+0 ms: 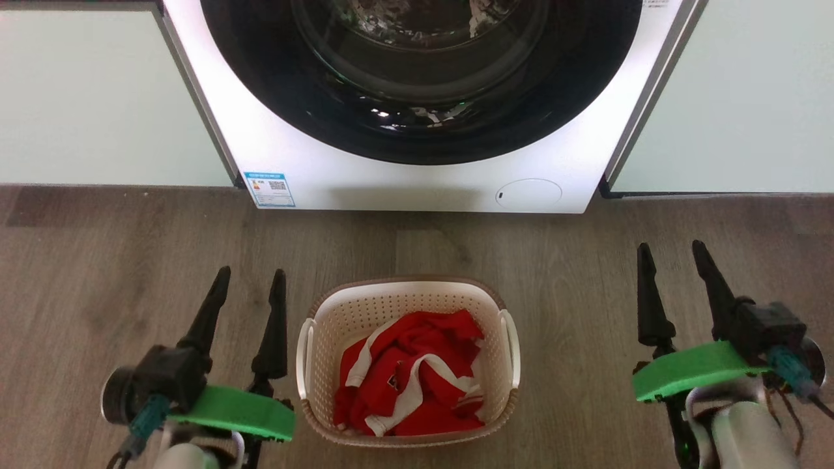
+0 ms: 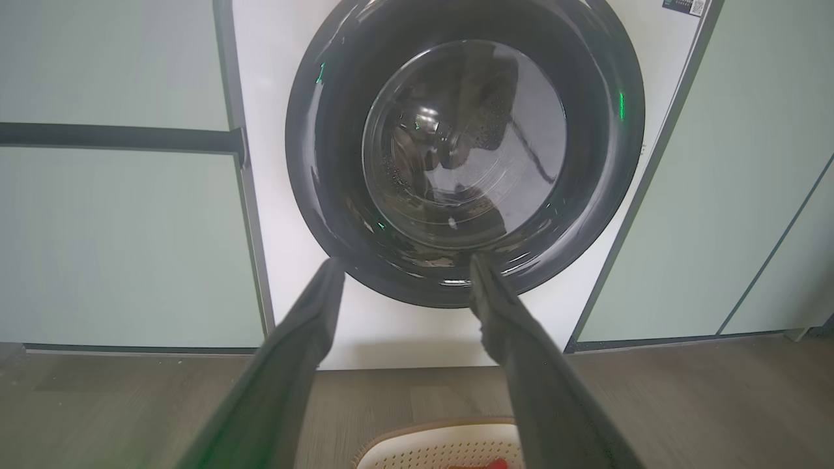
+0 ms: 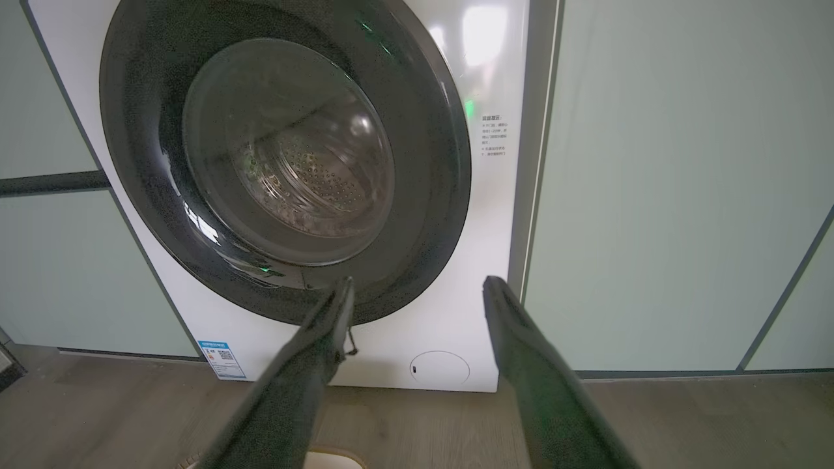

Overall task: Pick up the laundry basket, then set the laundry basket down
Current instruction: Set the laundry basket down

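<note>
The laundry basket stands on the wooden floor between the two claws, touched by neither. The left claw is just beside the basket's left handle, its two dark fingers spread apart and holding nothing. The right claw is farther off on the other side, with a strip of bare floor between it and the basket's right handle; its fingers are also parted and empty. Both claws point forward, away from the robot, and their tips reach past the basket's far rim.

A crumpled red garment with white trim lies inside the basket and covers most of its bottom.

Ahead of both claws stands a white washing machine, its dark round door shut. A blue label sits at its lower corner ahead of the left claw, and a round cap at its lower front nearer the right claw. Pale green cabinet panels flank the machine on either side.

In the left wrist view the left claw frames the machine's door, and the basket's rim shows low between the fingers, towards the right one. In the right wrist view the right claw points at the machine's lower right corner, and a sliver of the basket shows beside its left finger.
</note>
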### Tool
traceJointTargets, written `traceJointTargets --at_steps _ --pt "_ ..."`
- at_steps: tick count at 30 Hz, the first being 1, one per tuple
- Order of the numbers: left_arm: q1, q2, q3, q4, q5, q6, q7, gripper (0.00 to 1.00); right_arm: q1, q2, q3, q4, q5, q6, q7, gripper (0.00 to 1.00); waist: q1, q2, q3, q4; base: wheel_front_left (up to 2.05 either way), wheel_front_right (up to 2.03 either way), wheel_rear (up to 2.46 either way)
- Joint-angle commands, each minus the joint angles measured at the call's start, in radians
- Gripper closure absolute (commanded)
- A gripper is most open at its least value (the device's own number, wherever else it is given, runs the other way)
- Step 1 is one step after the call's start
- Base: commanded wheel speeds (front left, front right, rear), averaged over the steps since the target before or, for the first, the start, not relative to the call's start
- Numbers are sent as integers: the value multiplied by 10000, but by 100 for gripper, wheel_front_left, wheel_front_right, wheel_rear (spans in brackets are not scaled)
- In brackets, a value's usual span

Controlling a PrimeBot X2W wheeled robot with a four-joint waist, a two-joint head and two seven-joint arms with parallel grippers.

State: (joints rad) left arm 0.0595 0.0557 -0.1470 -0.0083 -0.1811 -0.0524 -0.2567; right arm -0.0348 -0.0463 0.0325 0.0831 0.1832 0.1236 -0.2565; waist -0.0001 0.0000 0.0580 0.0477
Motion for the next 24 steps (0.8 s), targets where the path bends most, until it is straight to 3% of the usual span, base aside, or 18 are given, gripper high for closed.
traceJointTargets --at_steps 1,24 --pt "-525 -53 309 -343 -53 28 -51 0 -363 -39 235 -368 -79 71 -53 0 1 0 3 1 0 0 0" --pt "-573 -54 122 96 -220 97 -51 0 -373 -39 148 -155 48 71 -53 0 1 0 75 21 0 0 0"
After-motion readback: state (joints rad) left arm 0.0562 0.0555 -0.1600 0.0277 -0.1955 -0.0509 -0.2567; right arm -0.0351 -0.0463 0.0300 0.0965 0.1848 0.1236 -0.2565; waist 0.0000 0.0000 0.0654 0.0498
